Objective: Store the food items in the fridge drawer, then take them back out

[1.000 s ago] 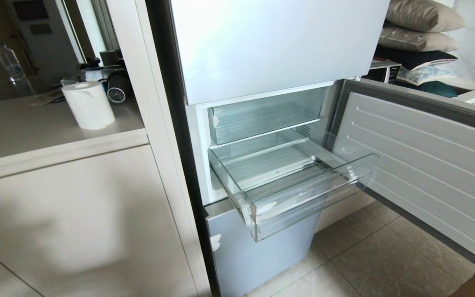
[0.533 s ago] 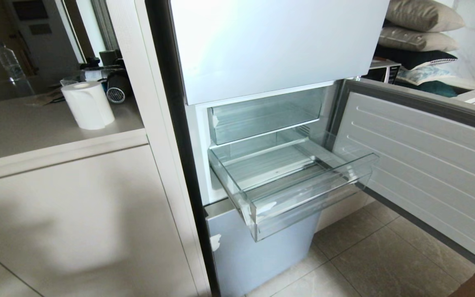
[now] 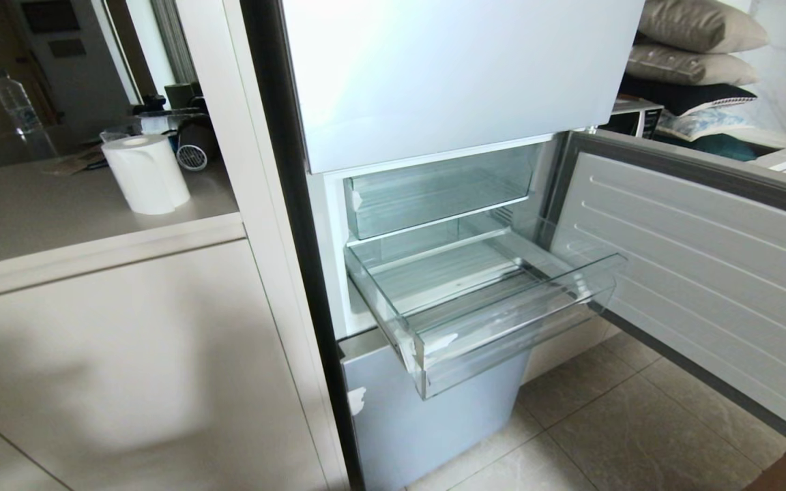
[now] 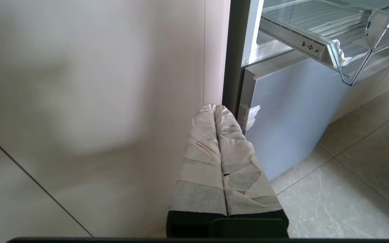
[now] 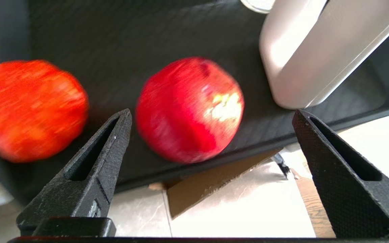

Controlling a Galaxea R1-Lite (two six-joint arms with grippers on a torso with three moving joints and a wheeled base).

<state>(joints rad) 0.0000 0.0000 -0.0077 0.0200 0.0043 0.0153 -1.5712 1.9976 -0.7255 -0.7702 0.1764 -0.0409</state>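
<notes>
fridge drawer (image 3: 502, 320) pulled out, right tool (image 5: 211, 114) agape

I see a dark tray (image 5: 79, 30) in my right wrist view, with two red fruits lying on its textured floor: one apple (image 5: 189, 109) near the middle, and a second, blurred red fruit (image 5: 29, 108) well apart from it, perhaps another apple. A pale rounded container (image 5: 312, 54) stands on the same tray. The pulled-out fridge drawer (image 3: 502, 327) holds nothing. On the countertop (image 3: 38, 218) stands a paper roll (image 3: 146, 172).
</notes>
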